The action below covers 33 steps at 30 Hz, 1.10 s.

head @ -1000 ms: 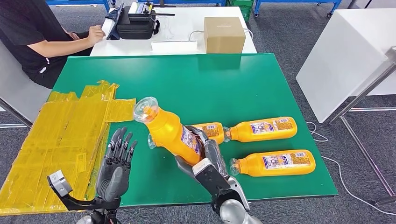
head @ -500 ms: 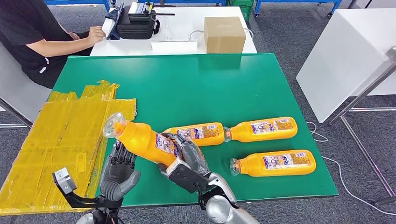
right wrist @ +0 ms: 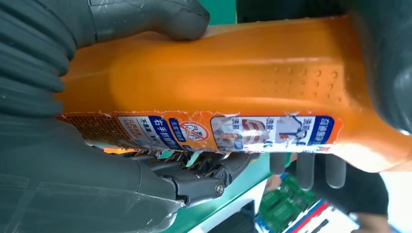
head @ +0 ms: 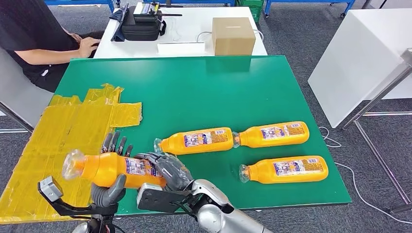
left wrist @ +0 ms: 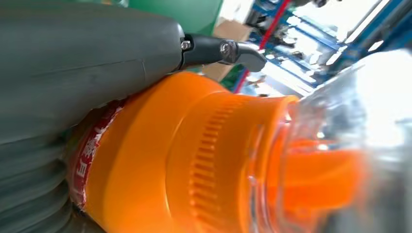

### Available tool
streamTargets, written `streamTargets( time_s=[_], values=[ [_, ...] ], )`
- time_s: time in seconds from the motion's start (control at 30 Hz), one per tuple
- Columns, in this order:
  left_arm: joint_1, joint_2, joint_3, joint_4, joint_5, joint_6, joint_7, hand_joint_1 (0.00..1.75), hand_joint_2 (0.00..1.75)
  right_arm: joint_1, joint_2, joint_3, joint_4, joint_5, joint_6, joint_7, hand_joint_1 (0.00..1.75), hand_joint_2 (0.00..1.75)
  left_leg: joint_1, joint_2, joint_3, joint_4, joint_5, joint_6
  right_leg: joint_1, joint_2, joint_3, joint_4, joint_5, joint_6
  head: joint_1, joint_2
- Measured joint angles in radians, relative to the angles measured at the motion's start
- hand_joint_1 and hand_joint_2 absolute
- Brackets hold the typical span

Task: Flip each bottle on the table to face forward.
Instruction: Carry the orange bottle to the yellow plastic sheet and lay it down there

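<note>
Now lower and leftward, the bottle [head: 114, 168] lies level, cap left, gripped by only the right hand [head: 163, 167].

Glossy orange plastic bottle [head: 116, 167], torn paper label [right wrist: 214, 132]

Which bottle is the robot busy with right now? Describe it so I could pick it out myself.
Start at the green table and go to its near left corner, by the crinkled yellow sheet. There an orange bottle is held by the right hand, over the open left hand, its clear cap pointing left. The three other orange bottles lie on the table, untouched.
</note>
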Motion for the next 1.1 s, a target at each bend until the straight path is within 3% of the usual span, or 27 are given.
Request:
streamTargets(
  time_s=[0.03,0.17,0.83,0.87,0.97,1.0,1.1],
  values=[
    [0.002,0.0,0.006,0.003,0.008,-0.001,0.0,0.0,1.75,-0.011,0.001,0.012,0.004,-0.002,0.004,0.004,1.75,1.75,0.0,0.0,0.0,0.0,0.0,0.0,0.0,0.0,0.0,0.0,0.0,0.0,0.0,0.0],
    [0.009,-0.002,0.025,0.011,0.027,-0.003,-0.001,1.71,1.75,-0.041,0.003,0.045,0.017,-0.013,0.014,0.011,1.75,1.75,0.0,0.0,0.0,0.0,0.0,0.0,0.0,0.0,0.0,0.0,0.0,0.0,0.0,0.0],
    [0.014,-0.03,0.05,0.019,0.062,-0.009,-0.01,1.75,1.75,-0.049,0.001,0.065,0.034,-0.018,-0.016,0.028,1.75,1.75,0.0,0.0,0.0,0.0,0.0,0.0,0.0,0.0,0.0,0.0,0.0,0.0,0.0,0.0],
    [0.014,-0.031,0.051,0.019,0.061,-0.006,-0.01,1.75,1.75,-0.046,0.001,0.064,0.034,-0.013,-0.026,0.028,1.68,1.75,0.0,0.0,0.0,0.0,0.0,0.0,0.0,0.0,0.0,0.0,0.0,0.0,0.0,0.0],
    [0.013,-0.035,0.054,0.019,0.057,0.003,-0.011,1.75,1.75,-0.041,0.0,0.064,0.034,-0.004,-0.044,0.028,0.38,1.75,0.0,0.0,0.0,0.0,0.0,0.0,0.0,0.0,0.0,0.0,0.0,0.0,0.0,0.0],
    [0.012,-0.036,0.054,0.019,0.055,0.006,-0.012,1.75,1.75,-0.04,-0.001,0.064,0.034,-0.002,-0.047,0.028,0.0,1.31,0.0,0.0,0.0,0.0,0.0,0.0,0.0,0.0,0.0,0.0,0.0,0.0,0.0,0.0],
    [0.009,-0.037,0.055,0.017,-0.002,0.06,-0.03,1.75,1.75,-0.022,-0.006,0.057,0.033,0.012,-0.081,0.024,0.0,0.0,0.0,0.0,0.0,0.0,0.0,0.0,0.0,0.0,0.0,0.0,0.0,0.0,0.0,0.0]
  ],
)
